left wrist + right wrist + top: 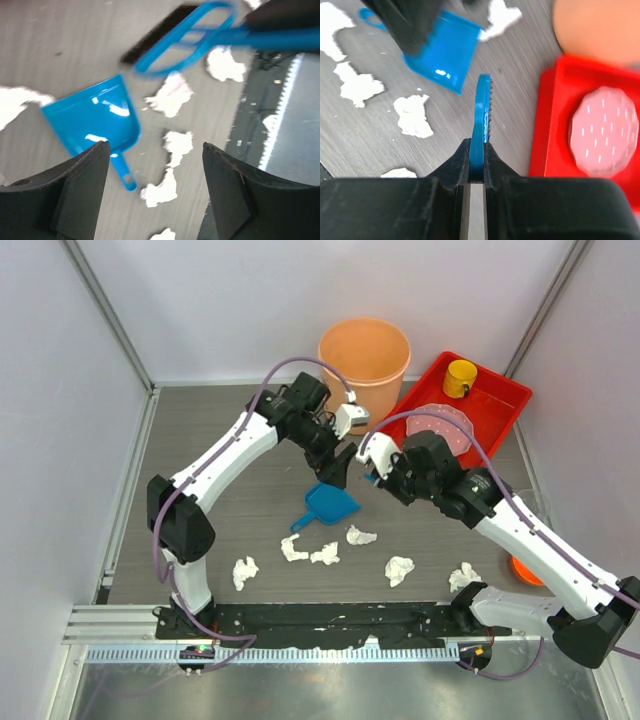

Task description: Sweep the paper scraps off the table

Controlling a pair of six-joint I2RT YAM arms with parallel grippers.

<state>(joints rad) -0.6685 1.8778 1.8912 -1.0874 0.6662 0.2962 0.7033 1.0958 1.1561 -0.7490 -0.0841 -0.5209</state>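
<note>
Several crumpled white paper scraps lie on the table near its front, among them ones in the top view and in the left wrist view. A blue dustpan lies flat behind them; it also shows in the left wrist view. My left gripper hovers open and empty high above the dustpan, jaws wide. My right gripper is shut on a blue brush, held on edge above the table beside the left gripper.
An orange bucket stands at the back. A red tray at the back right holds a pink plate and a yellow cup. An orange object lies at the right edge. White walls surround the table.
</note>
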